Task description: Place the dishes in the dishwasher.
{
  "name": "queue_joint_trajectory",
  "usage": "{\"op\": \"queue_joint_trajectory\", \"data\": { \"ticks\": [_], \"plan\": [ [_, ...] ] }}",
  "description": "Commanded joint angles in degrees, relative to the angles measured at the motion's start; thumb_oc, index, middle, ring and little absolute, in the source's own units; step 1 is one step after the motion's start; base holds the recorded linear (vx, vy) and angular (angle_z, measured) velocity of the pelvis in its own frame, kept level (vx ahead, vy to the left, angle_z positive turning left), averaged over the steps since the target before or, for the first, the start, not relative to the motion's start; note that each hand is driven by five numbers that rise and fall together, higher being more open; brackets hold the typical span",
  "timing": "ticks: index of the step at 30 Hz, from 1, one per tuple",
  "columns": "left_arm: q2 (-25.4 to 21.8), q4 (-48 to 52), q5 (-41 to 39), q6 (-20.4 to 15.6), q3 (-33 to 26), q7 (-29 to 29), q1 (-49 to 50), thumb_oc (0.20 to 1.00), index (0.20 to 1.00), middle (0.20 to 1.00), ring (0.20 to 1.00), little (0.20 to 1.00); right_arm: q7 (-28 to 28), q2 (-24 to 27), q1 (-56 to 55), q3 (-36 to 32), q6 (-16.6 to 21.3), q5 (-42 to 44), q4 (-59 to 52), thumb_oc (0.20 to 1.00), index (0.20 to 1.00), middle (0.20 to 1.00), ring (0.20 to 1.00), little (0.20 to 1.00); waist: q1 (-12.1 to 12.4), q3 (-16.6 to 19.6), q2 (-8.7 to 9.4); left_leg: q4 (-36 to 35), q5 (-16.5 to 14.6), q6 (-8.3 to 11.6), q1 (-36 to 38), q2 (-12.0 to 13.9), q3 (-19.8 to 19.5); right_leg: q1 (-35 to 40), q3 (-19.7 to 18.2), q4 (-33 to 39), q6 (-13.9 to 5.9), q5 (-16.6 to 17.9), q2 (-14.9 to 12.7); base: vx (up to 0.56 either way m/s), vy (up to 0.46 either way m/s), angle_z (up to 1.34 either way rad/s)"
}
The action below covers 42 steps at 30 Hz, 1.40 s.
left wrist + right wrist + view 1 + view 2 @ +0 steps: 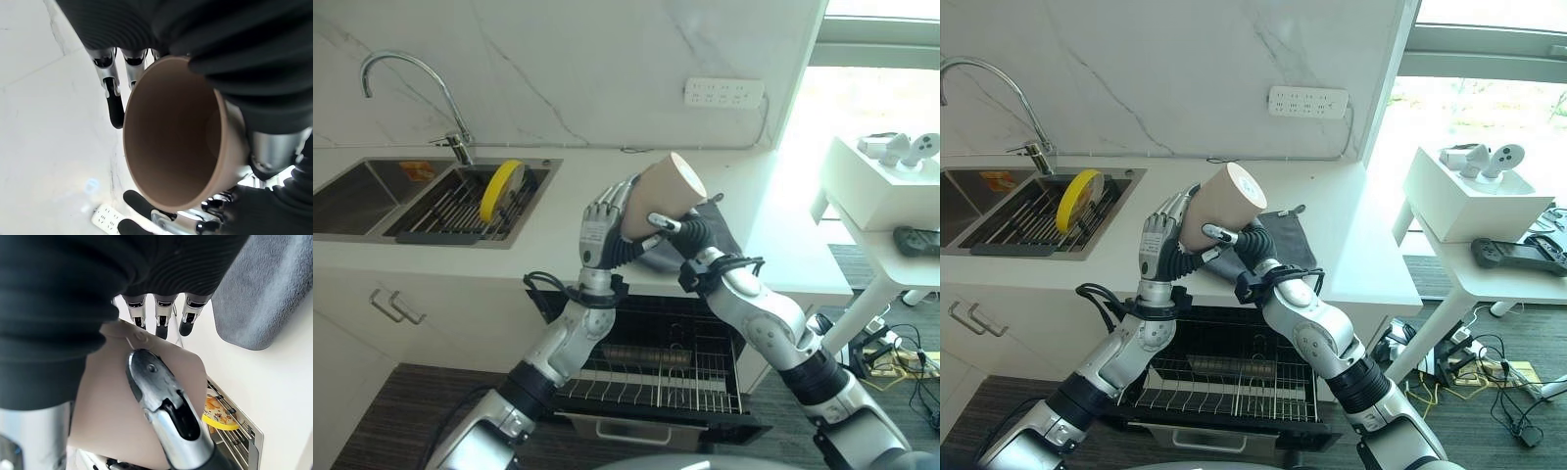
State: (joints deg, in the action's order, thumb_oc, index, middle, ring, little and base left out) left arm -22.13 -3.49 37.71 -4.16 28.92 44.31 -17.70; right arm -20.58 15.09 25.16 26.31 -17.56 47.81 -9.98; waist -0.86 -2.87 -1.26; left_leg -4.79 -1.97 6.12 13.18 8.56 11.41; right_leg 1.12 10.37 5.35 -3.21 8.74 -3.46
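A tan cup (664, 196) is held tilted above the counter's front edge, base up and to the right, mouth (171, 132) down toward my left wrist. My left hand (600, 233) lies against the cup's left wall, with its fingers (113, 98) along the rim. My right hand (1239, 243) lies open against the cup on the other side, its thumb (159, 391) across the wall and its fingers (161, 316) past it. A yellow plate (501, 189) stands on edge in the sink rack (450, 211). Below the hands the open dishwasher's wire rack (656, 377) is pulled out.
A grey mat (1285, 240) lies on the white counter (764, 235) behind the hands. A curved tap (411, 73) rises over the sink. To the right stands a white table (1489, 211) with controllers, and cables lie on the floor beneath it.
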Motion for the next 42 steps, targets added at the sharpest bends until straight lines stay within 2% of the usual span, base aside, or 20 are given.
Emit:
{"op": "queue_joint_trajectory", "data": {
  "ticks": [1, 15, 16, 17, 23, 31, 32, 33, 38, 42],
  "plan": [
    [-1.89, -2.80, 1.35, -2.12, 2.46, 2.06, -6.69, 0.200, 0.200, 0.200, 0.200, 0.200, -0.41, -2.91, 7.69, -3.75, 4.67, 0.30, -2.58, 1.000, 1.000, 1.000, 1.000, 1.000, 0.11, -0.14, 2.93, -0.21, -2.45, -2.81, -1.95, -0.54, 1.80, 7.24, 2.39, -0.35, -4.82, -7.66, -6.49, 0.00, 0.000, 0.00],
    [-3.49, 3.68, -0.69, -1.24, 2.27, -4.79, -5.96, 0.200, 0.200, 0.200, 0.200, 0.200, -2.29, -2.66, 9.36, -5.71, 5.58, 0.42, -4.18, 1.000, 1.000, 1.000, 1.000, 1.000, 0.83, -0.46, 2.58, -0.21, -2.52, -2.90, -2.21, -0.74, 1.13, 7.18, 2.94, -0.35, -4.93, -7.58, -6.57, 0.00, 0.000, 0.00],
    [-3.51, 3.68, -0.55, -1.48, 2.38, -4.77, -5.97, 0.200, 0.200, 0.200, 0.200, 0.200, -1.86, -2.72, 9.57, -5.59, 5.70, 0.20, -4.15, 0.529, 0.529, 0.529, 0.529, 0.529, 0.88, -0.47, 2.56, -0.21, -2.55, -2.92, -2.20, -0.75, 1.12, 7.19, 3.01, -0.35, -4.92, -7.61, -6.57, 0.00, 0.000, 0.00],
    [-3.56, 4.20, -0.31, -1.48, 2.39, -5.00, -6.05, 0.200, 0.200, 0.200, 0.200, 0.200, -0.24, -2.69, 9.85, -5.44, 6.78, -0.55, -4.19, 0.200, 0.200, 0.200, 0.200, 0.200, 0.97, -0.55, 2.60, -0.21, -2.54, -2.94, -2.21, -0.76, 1.07, 7.21, 3.08, -0.35, -4.93, -7.60, -6.58, 0.00, 0.000, 0.00],
    [-3.84, 4.70, -0.56, -1.69, 2.39, -4.96, -6.73, 0.200, 0.200, 0.200, 0.200, 0.200, 3.00, -2.10, 11.19, -4.72, 6.85, -2.77, -5.57, 0.200, 0.200, 0.200, 0.200, 0.200, 1.25, -0.41, 2.61, -0.21, -2.50, -2.92, -2.31, -0.75, 0.91, 7.28, 3.37, -0.35, -4.92, -7.68, -6.60, 0.00, 0.001, 0.01],
    [-3.60, 5.43, -1.79, -2.30, 1.74, -5.36, -6.79, 0.200, 0.200, 0.200, 0.200, 0.200, 3.84, -1.72, 11.05, -5.00, 7.75, -2.97, -6.30, 0.200, 0.200, 0.200, 0.200, 0.200, 1.37, -0.38, 2.64, -0.21, -2.50, -2.87, -2.47, -0.76, 0.66, 7.21, 3.47, -0.35, -4.99, -7.69, -6.62, -0.01, 0.000, 0.02],
    [-3.47, 5.56, -2.69, -2.34, 1.67, -6.24, -6.77, 0.504, 0.504, 0.504, 0.504, 0.504, 3.79, -1.69, 10.87, -5.11, 8.03, -3.09, -6.40, 0.200, 0.200, 0.200, 0.200, 0.200, 1.36, -0.44, 2.63, -0.21, -2.50, -2.88, -2.46, -0.77, 0.63, 7.22, 3.49, -0.35, -4.98, -7.67, -6.61, -0.02, -0.003, 0.03],
    [-3.48, 5.76, -3.17, -2.25, 1.59, -6.71, -6.74, 1.000, 1.000, 1.000, 1.000, 1.000, 3.91, -1.77, 10.76, -5.19, 8.16, -3.23, -6.32, 0.200, 0.200, 0.200, 0.200, 0.200, 1.39, -0.44, 2.61, -0.21, -2.51, -2.86, -2.44, -0.76, 0.63, 7.24, 3.52, -0.35, -5.01, -7.68, -6.63, 0.00, 0.000, 0.00],
    [-3.67, 7.33, -6.86, -1.66, 0.76, -9.70, -6.59, 1.000, 1.000, 1.000, 1.000, 1.000, 4.00, -1.66, 10.18, -5.61, 8.22, -3.63, -6.45, 0.200, 0.200, 0.200, 0.200, 0.200, 1.47, -0.57, 2.44, -0.21, -2.46, -2.88, -2.45, -0.80, 0.40, 7.33, 3.63, -0.35, -5.00, -7.76, -6.62, 0.00, 0.000, 0.01],
    [-4.30, 10.34, -12.22, -1.69, -2.16, -12.21, -4.85, 1.000, 1.000, 1.000, 1.000, 1.000, 4.59, -0.30, 8.21, -6.96, 9.15, -3.81, -7.05, 0.200, 0.200, 0.200, 0.200, 0.200, 1.80, -0.85, 2.25, -0.21, -2.31, -2.77, -2.44, -0.78, 0.19, 7.51, 3.97, -0.35, -4.90, -7.84, -6.58, 0.00, 0.000, 0.00]
  ]
}}
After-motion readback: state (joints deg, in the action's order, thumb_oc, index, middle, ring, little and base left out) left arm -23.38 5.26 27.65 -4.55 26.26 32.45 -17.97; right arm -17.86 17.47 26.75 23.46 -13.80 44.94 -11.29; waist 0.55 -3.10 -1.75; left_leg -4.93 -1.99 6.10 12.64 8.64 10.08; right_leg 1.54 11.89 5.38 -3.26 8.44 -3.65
